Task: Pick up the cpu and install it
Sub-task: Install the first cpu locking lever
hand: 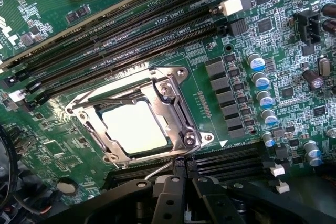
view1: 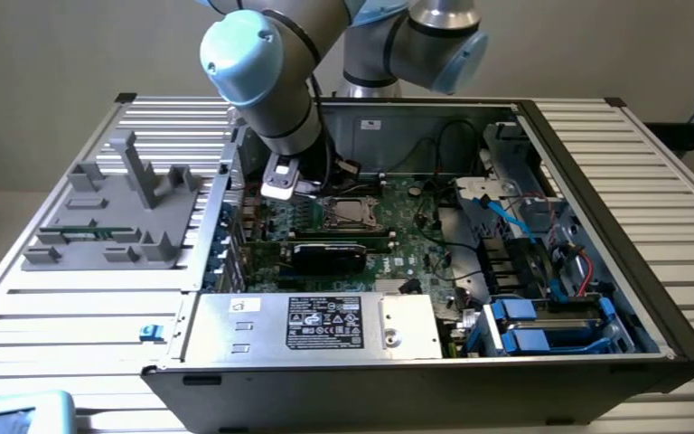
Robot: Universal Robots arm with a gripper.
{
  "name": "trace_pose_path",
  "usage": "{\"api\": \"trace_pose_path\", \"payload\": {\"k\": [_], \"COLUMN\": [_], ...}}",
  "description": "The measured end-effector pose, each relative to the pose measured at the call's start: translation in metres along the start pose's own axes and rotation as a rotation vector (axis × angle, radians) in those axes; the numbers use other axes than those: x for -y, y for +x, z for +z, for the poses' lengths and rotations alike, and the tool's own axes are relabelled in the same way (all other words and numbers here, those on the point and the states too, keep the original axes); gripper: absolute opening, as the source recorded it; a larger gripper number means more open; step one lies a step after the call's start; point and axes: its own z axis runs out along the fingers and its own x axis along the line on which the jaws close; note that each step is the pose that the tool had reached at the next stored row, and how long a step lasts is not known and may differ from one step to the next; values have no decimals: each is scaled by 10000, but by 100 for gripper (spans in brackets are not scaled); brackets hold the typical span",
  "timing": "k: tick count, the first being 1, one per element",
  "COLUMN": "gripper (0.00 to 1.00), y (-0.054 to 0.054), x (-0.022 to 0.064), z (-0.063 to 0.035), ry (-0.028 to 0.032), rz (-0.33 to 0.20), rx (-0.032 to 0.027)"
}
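Pincer [hand: 184,168] pressed together, holding nothing, tips just beside socket [hand: 178,109]; cpu [hand: 137,128] seated inside it

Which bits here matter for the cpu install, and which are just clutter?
Job: cpu in the socket frame; shut gripper at the frame's edge.
Lying about: expansion card, grey fixture, power supply, blue drive bays.

The cpu [hand: 137,127] lies in the socket [hand: 178,113] at the exterior view's centre; the expansion card [view1: 329,254] sits just below it
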Motion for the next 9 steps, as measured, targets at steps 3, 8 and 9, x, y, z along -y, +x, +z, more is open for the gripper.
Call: {"api": "trace_pose_path", "payload": {"k": [3,8,9], "gripper": [12,12,12], "y": [-2,-6,-7], "x": [7,15,16], "z": [0,3,3], "ry": [20,45,50], "rz": [43,141,164], "rx": [-9,-41,-48]}}
